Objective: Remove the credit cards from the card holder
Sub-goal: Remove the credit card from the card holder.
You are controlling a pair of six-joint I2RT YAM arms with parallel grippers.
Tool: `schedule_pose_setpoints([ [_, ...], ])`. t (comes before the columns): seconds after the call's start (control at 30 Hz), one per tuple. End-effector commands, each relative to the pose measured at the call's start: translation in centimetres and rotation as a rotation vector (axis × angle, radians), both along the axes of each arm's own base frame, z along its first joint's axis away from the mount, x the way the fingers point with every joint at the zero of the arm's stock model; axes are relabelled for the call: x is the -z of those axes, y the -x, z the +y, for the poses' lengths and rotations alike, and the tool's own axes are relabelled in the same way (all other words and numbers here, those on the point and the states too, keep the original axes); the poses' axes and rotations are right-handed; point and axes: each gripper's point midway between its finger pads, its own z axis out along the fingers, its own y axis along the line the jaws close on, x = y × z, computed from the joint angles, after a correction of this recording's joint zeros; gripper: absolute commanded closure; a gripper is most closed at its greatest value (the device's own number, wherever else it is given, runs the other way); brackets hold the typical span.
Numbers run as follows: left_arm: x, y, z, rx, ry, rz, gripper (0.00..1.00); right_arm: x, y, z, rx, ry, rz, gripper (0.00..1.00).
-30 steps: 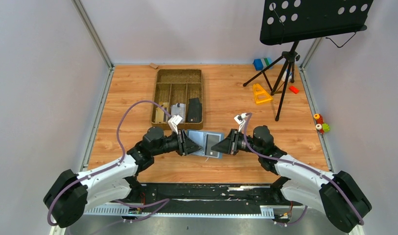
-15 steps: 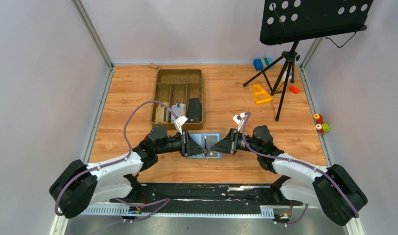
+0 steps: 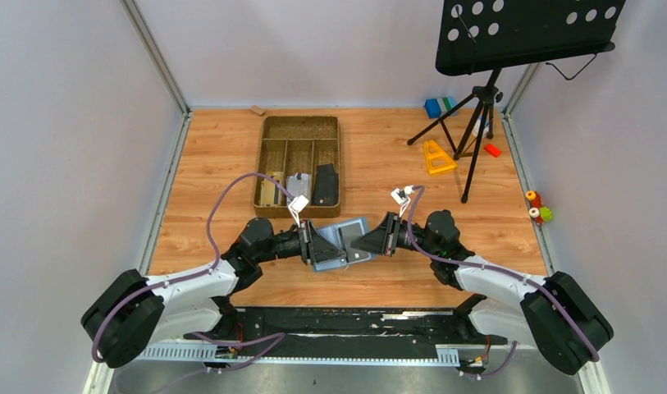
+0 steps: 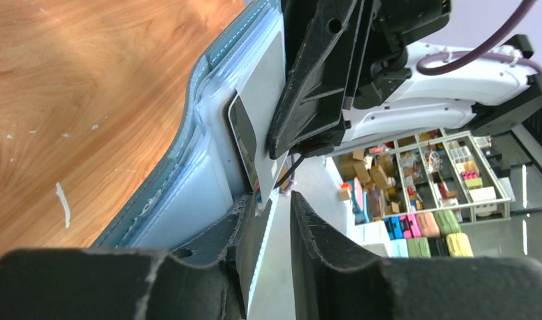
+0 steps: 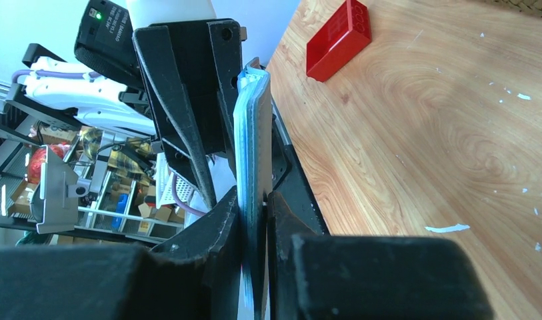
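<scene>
The slate-blue card holder (image 3: 346, 239) hangs open well above the table between my two grippers. My right gripper (image 3: 371, 240) is shut on its right edge; in the right wrist view the holder (image 5: 255, 120) stands edge-on between the fingers of that gripper (image 5: 255, 193). My left gripper (image 3: 317, 244) is at the holder's left side. In the left wrist view a grey-white credit card (image 4: 260, 87) sticks out of a pale blue pocket of the holder (image 4: 188, 167). The card's edge runs between the fingers of my left gripper (image 4: 271, 200), which still stand apart.
A brown divided tray (image 3: 264, 164) holding a few flat items sits just behind the holder. A music stand's tripod (image 3: 477, 107), a yellow piece (image 3: 436, 156) and small blocks (image 3: 438, 107) stand at the back right. A red block (image 5: 338, 37) lies on the wood.
My left gripper has risen slightly at the holder's left side and its jaws have narrowed around a card. The holder has shifted slightly back and tilted. The right gripper keeps its grip.
</scene>
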Motion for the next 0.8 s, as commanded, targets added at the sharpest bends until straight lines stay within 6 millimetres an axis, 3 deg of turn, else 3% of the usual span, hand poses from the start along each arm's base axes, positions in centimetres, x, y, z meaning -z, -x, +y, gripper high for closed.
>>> schedule_pose_setpoints([
  [0.0, -5.1, -1.3, 0.3, -0.09, 0.171, -0.134, 0.66, -1.1, 2.0, 0.4, -0.089, -0.046, -0.035, 1.0],
  [0.17, -5.2, -2.0, 0.9, -0.151, 0.187, -0.148, 0.62, -1.3, 2.1, 0.2, -0.07, -0.054, -0.042, 1.0],
  [0.37, -2.3, -3.2, 1.2, -0.214, 0.038, -0.105, 0.55, -1.6, 1.9, -0.1, -0.037, -0.05, -0.058, 1.0],
  [0.6, -1.7, -3.9, 2.3, -0.284, -0.018, -0.129, 0.5, -1.6, 1.7, -0.5, -0.004, -0.022, -0.081, 1.0],
  [0.77, -0.3, -4.4, 3.1, -0.311, -0.14, -0.147, 0.47, 0.0, 0.8, -1.2, 0.067, 0.09, -0.064, 1.0],
])
